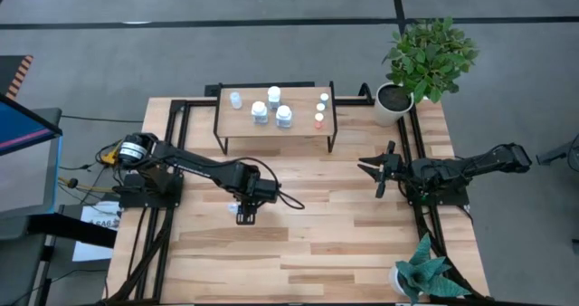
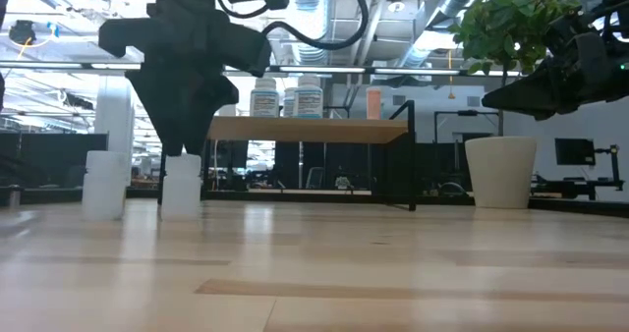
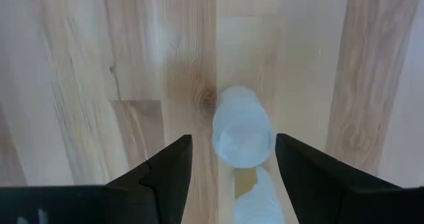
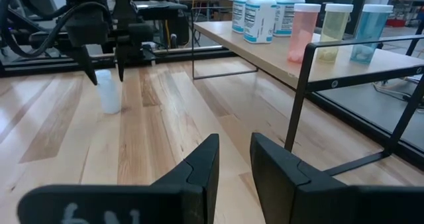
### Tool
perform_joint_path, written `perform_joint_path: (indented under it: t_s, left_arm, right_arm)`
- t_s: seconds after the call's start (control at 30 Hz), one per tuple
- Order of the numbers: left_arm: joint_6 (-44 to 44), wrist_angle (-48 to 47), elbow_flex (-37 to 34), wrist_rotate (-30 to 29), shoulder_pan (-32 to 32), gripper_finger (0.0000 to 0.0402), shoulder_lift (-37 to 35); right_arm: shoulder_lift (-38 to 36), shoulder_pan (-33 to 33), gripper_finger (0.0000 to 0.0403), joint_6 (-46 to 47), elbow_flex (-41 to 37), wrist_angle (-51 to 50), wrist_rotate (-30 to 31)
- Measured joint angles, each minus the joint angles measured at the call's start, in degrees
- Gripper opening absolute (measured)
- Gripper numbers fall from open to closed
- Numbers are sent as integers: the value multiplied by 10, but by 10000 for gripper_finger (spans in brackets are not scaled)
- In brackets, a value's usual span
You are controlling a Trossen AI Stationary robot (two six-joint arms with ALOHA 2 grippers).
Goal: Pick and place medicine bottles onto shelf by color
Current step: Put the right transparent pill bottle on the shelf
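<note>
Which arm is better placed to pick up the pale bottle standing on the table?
The left. The left gripper hangs open right over the pale bottle, one finger on each side. The right gripper waits partly open, off to the right, far from any bottle.

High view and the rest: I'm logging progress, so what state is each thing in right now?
Left pincer: open, fingers either side of a pale bottle, grip not confirmed.
Pale bottle: upright on the table, between the fingers.
Second pale bottle: upright on the table.
Right pincer: partly open, empty, waiting at the right.
Shelf: standing, loaded.
White bottles: upright on the shelf.
Orange bottle: upright on the shelf.
</note>
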Motion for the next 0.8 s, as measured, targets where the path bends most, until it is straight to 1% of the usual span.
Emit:
perform_joint_path:
  t_s: [0.23,0.3,0.43,0.63,0.8]
  left_arm:
    - [-10,1,0,-2,-3,203,18]
    - [-5,21,0,-2,-4,203,25]
    - [-3,27,0,-7,-5,203,29]
    - [-12,32,-22,-11,-6,203,29]
    - [-15,57,-30,-11,-9,203,29]
  right_arm:
    - [0,0,108,0,0,0,0]
    - [0,0,108,0,0,0,0]
    - [-1,0,108,0,0,0,0]
    - [4,0,108,0,0,0,0]
    - [4,0,108,0,0,0,0]
